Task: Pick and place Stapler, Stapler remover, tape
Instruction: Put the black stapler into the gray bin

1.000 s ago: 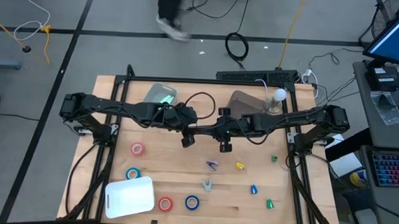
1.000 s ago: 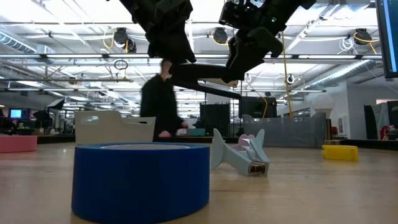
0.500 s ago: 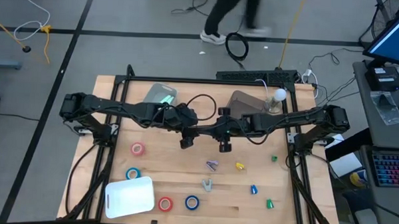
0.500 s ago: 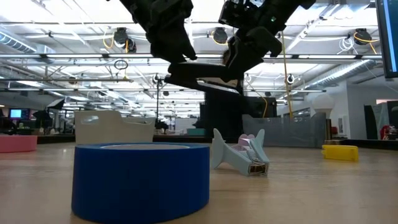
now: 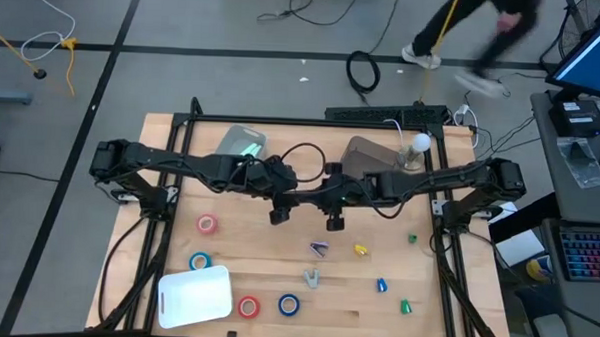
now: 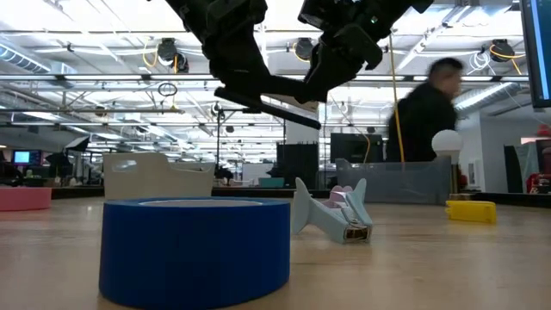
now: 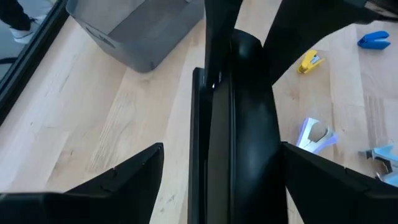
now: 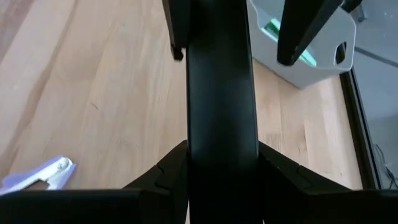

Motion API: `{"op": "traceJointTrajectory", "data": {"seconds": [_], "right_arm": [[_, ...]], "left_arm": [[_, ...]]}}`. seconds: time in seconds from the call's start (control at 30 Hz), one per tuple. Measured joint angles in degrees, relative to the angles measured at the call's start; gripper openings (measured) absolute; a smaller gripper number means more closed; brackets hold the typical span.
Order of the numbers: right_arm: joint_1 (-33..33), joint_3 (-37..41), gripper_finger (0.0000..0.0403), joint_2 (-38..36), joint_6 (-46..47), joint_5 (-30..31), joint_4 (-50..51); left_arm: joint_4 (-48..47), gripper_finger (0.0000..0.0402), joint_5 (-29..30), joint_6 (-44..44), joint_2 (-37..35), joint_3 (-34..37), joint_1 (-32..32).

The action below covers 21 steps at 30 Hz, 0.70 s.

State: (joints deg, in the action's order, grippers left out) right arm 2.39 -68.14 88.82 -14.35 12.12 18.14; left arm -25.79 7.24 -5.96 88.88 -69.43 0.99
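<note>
A long black stapler (image 5: 304, 200) hangs above the table's middle, between my two grippers. My right gripper (image 8: 221, 155) is shut on it. My left gripper (image 7: 221, 149) is open, one finger on each side of the stapler's other end, with a gap on one side only. On the table lie red and blue tape rolls (image 5: 207, 224) (image 5: 199, 261) (image 5: 248, 307) (image 5: 288, 305). Two small stapler removers also lie there, a purple one and a pale one, and a yellow mini stapler. My right gripper pinches the stapler's two long sides (image 8: 193, 146) between its two fingers. The fingers come from the table's right, slanting down, and lie along the stapler. The stapler sticks out toward the left arm, a little tilted, clear of the table (image 6: 267, 93).
A pale bin (image 5: 241, 142) and a grey bin (image 5: 366, 154) stand at the table's far side. A white board (image 5: 194, 295) lies near the front left. A person (image 6: 426, 112) walks in the room behind the table.
My left gripper has opened and let go of the stapler, its fingers staying on either side of it. The stapler stays lifted in my right gripper. The person behind the table has walked toward the right.
</note>
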Motion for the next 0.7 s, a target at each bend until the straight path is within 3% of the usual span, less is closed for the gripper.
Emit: {"op": "traceJointTrajectory", "data": {"seconds": [0.37,0.7], "right_arm": [[0.4,0.0,0.0128,0.0,0.2,0.3,-1.0],[0.5,0.0,0.0128,0.0,0.5,-0.3,-1.2]], "left_arm": [[-2.9,0.0259,-0.2,-0.1,0.0,0.0,0.0],[-3.4,0.0158,-0.9,-0.7,0.0,0.0,-0.1]]}}
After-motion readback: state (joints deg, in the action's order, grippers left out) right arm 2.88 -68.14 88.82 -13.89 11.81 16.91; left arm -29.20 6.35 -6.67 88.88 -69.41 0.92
